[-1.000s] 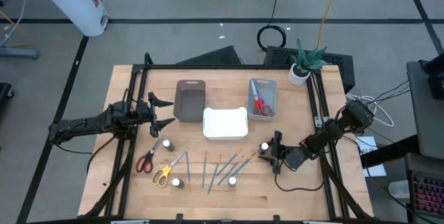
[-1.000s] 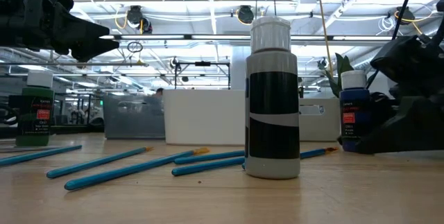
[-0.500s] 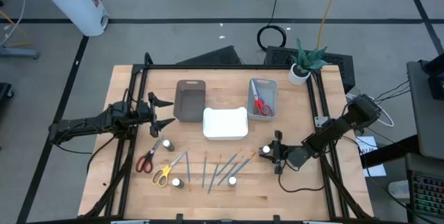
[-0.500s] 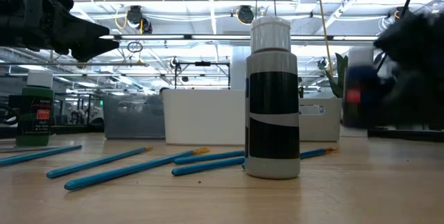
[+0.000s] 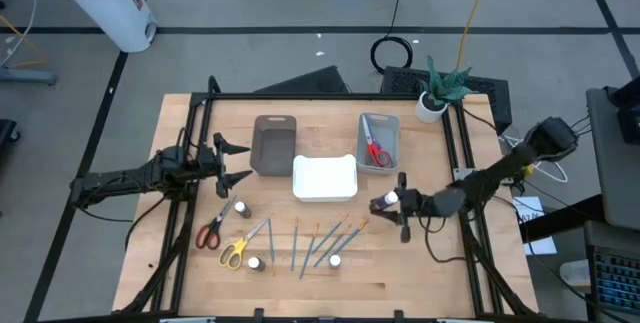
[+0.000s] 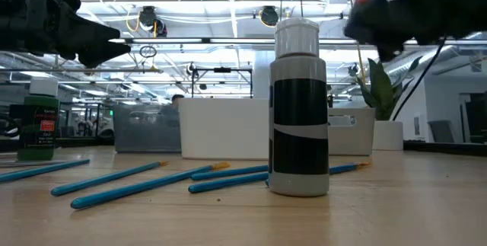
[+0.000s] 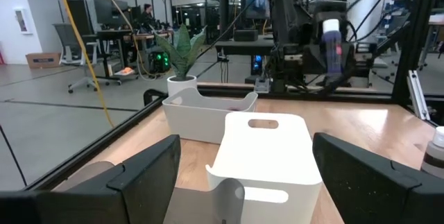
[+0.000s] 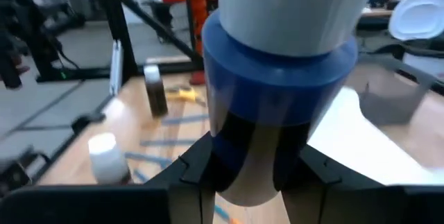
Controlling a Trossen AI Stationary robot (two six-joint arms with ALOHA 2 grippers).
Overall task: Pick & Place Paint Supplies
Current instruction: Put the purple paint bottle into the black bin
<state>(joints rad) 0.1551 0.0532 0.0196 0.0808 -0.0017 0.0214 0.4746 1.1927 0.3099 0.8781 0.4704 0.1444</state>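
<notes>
My right gripper [image 5: 398, 206] is shut on a blue paint bottle with a white cap [image 5: 386, 203], above the table just right of the white tray [image 5: 325, 177]. The bottle also shows in the left wrist view [image 7: 332, 42]. My left gripper [image 5: 244, 162] is open and empty, just left of the brown tray [image 5: 273, 145]. Three more bottles [image 5: 243, 209], [image 5: 255, 262], [image 5: 335, 260] stand on the table near the front. Red scissors [image 5: 212, 231], yellow scissors [image 5: 233, 253] and several brushes [image 5: 320, 243] lie there too. My right gripper pinches the bottle's dark body [image 8: 255, 148] between its two fingers [image 8: 191, 179], below the blue shoulder and the white cap. The fingers come about level from the table's right side. The bottle is lifted clear of the table, cap up.
A grey tray [image 5: 378, 123] at the back holds red scissors [image 5: 376, 151]. A potted plant [image 5: 438, 88] stands at the back right corner. In the low view a grey bottle with a black label [image 6: 298, 109] stands near the camera and a green one [image 6: 38, 120] at the left.
My right gripper has gone up and a little toward the table's far edge with the blue bottle. The bottle stood on the table a second ago and is now lifted clear.
</notes>
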